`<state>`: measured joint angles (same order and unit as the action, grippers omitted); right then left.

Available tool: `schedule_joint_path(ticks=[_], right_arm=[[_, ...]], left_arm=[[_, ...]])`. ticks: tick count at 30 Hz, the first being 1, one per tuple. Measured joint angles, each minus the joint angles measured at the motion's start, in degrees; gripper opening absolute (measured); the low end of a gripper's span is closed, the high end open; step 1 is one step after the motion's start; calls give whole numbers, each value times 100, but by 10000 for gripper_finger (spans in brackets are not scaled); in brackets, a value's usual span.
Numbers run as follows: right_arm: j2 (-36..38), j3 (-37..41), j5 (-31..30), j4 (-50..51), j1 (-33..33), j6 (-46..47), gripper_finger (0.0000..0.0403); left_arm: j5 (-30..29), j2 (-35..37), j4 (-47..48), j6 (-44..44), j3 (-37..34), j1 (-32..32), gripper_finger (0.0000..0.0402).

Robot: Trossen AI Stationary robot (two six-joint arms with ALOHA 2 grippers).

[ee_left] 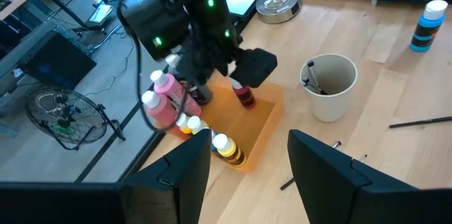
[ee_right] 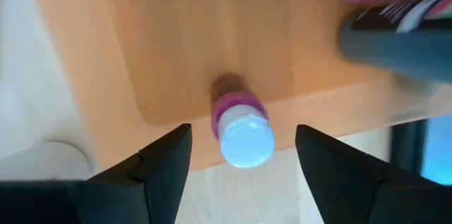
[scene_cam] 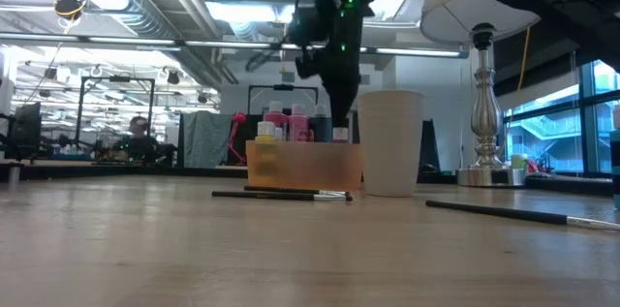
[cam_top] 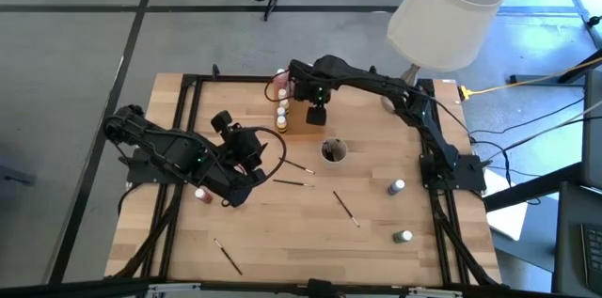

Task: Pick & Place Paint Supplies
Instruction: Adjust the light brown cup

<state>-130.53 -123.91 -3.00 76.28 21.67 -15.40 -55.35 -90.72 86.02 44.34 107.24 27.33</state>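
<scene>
My right gripper (cam_top: 317,115) (ee_right: 244,153) hangs open, pointing down, over the near end of the translucent orange tray (cam_top: 301,119) (ee_left: 263,121). Below it a magenta paint bottle (ee_right: 242,131) (ee_left: 244,97) with a white cap stands upright on the tray floor. The fingers are on either side of it and above it, with gaps showing. Pink (ee_left: 166,100) and yellow (ee_left: 229,150) bottles stand along the tray's left side. My left gripper (cam_top: 249,152) (ee_left: 247,174) waits open above the table's left middle, with nothing between its fingers.
A round cup (cam_top: 333,151) holding a brush stands right of the tray's near end. Loose brushes (cam_top: 293,183) (cam_top: 345,208) (cam_top: 227,256) lie on the table. A blue bottle (cam_top: 396,186), a green one (cam_top: 403,236) and a red one (cam_top: 201,193) stand apart. A lamp (cam_top: 447,7) is at the far right.
</scene>
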Motion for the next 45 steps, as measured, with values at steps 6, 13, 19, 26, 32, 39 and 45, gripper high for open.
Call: schedule_joint_path(ticks=[6,13,19,26,32,39,45], right_arm=[[253,-395,6,182,-102,56,257],[780,-883,28,346,-384,117,256],[1499,-1100,396,627,-810,264,256],[2297,-1091,1551,1375,-1326,1298,256],[2652,-1089,1805,1373,-1876,2620,256],[2670,-1001,1283,1364,-2466,4122,256],[2771,-99,844,1369,-2853,4910,256]], left_arm=[[0,0,-2,-9,-2,-1,184],[73,0,-35,30,-2,-2,184],[228,0,-50,99,0,0,184],[562,0,-54,160,-2,11,184],[629,-2,-96,248,0,37,184],[924,-2,19,660,-2,37,184],[1087,-2,185,599,-2,117,184]])
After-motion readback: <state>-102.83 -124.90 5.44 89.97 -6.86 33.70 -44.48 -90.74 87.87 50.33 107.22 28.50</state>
